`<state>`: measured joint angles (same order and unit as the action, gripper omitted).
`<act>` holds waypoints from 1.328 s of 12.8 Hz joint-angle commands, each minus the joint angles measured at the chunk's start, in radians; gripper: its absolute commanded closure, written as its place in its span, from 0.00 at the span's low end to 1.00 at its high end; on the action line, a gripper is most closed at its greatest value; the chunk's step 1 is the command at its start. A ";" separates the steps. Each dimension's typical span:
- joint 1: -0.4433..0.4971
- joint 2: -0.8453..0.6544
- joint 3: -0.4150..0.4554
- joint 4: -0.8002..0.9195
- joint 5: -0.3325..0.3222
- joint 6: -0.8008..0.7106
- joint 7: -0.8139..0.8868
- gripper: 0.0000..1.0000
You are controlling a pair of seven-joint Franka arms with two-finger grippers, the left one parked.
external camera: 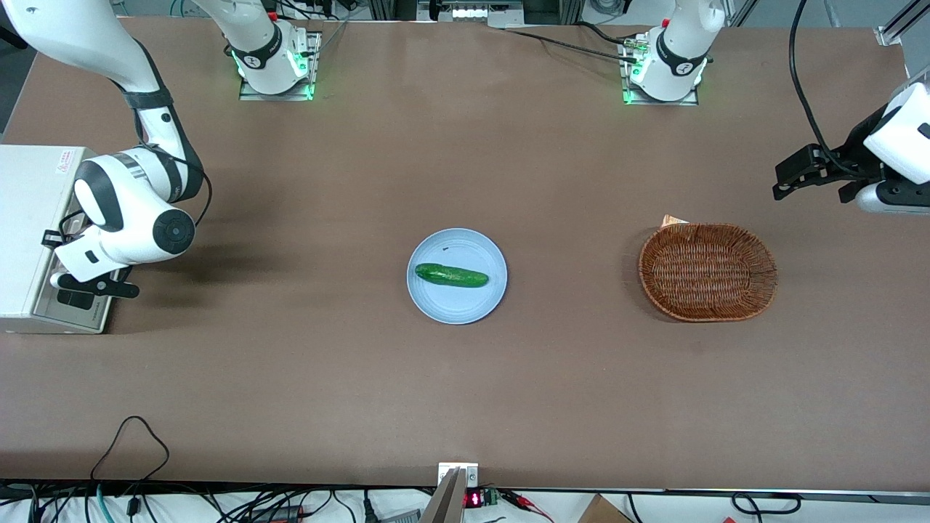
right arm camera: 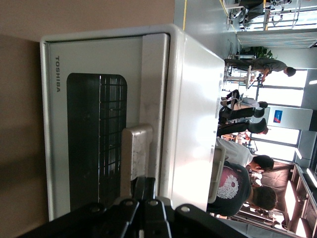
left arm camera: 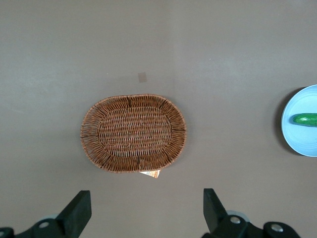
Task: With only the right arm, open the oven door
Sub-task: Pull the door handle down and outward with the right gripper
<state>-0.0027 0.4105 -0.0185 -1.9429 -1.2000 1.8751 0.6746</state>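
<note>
The cream-white toaster oven (external camera: 29,218) stands at the working arm's end of the table. Its oven door (right arm camera: 96,139) is closed, with a dark glass window showing the wire rack and a pale bar handle (right arm camera: 136,151). In the front view only a slanted strip of the door (external camera: 80,314) shows. The right arm (external camera: 134,211) reaches down in front of the oven. Its black gripper (right arm camera: 147,187) has its fingers pressed together, with the tips right at the handle's end. I cannot tell whether they touch it. In the front view the gripper (external camera: 91,285) sits against the oven's front.
A blue plate (external camera: 436,305) holding a cucumber (external camera: 451,275) lies mid-table. A brown wicker basket (external camera: 707,272) sits toward the parked arm's end and also shows in the left wrist view (left arm camera: 133,133). Cables hang along the table edge nearest the front camera.
</note>
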 commanded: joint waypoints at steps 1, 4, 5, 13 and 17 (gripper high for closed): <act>-0.005 0.007 0.014 -0.007 0.028 0.045 0.019 0.99; 0.012 0.008 0.015 -0.005 0.060 0.065 0.016 0.99; 0.018 0.010 0.015 -0.005 0.062 0.065 0.014 0.99; 0.023 0.051 0.058 0.021 0.163 0.090 0.008 0.99; 0.040 0.079 0.058 0.021 0.163 0.090 0.017 0.99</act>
<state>0.0388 0.4543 0.0486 -1.9381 -1.0435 1.9590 0.6755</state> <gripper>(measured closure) 0.991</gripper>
